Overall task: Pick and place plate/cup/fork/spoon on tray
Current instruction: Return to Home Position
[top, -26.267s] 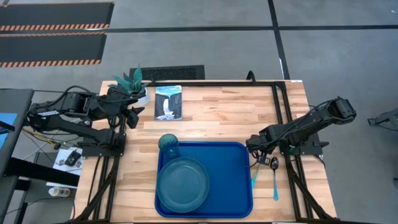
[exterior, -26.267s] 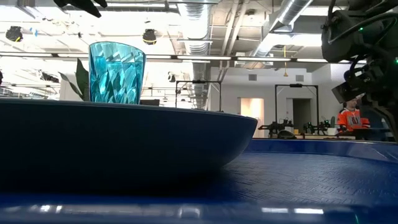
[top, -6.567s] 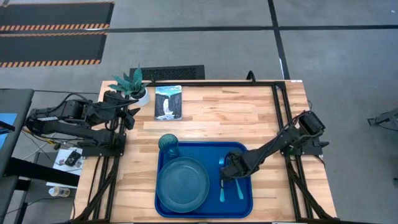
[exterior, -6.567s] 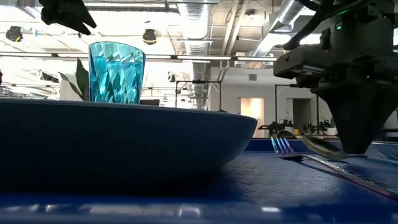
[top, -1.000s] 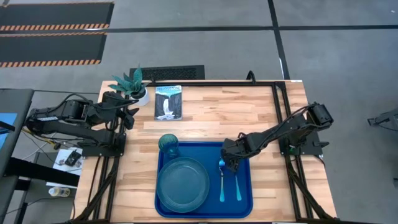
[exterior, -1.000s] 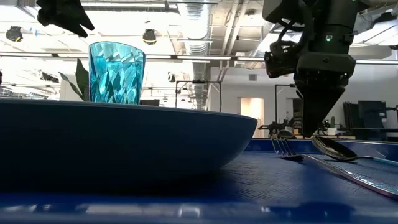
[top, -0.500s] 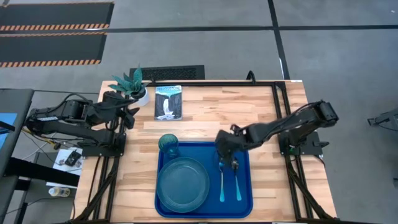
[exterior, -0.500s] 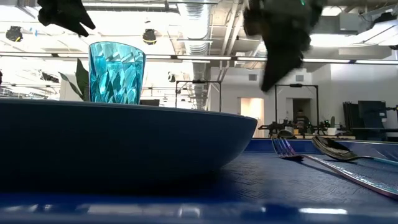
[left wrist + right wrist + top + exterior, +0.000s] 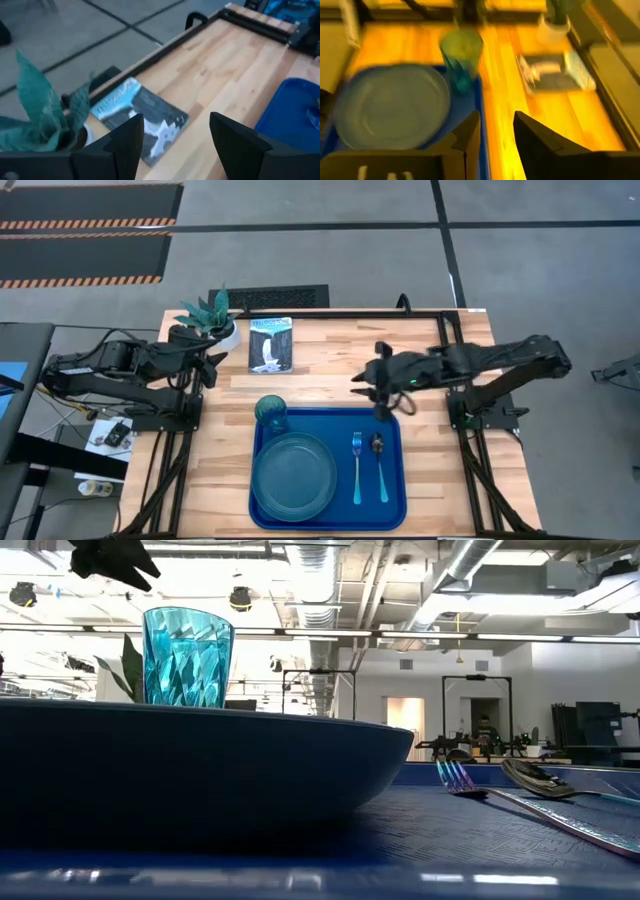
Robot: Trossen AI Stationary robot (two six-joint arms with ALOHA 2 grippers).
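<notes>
Even overhead light is falling on the table [image 9: 330,355], leaving only soft shadows beside the tray [image 9: 392,480]. From table height, ceiling lamps are glaring white behind the cup [image 9: 187,657], which is glowing with backlight, while the plate [image 9: 200,770] in front of it is showing dark and slightly soft. The right wrist picture is smearing with motion blur, the cup there looking washed yellow-green. The right hand [image 9: 378,390] is blurring above the tray.

Blue tray [image 9: 392,485] holds everything. Teal plate [image 9: 293,475] lies flat at its left; cup [image 9: 271,413] stands upright at the far-left corner. Fork [image 9: 357,468] and spoon [image 9: 380,470] lie parallel, just apart, right of the plate.
</notes>
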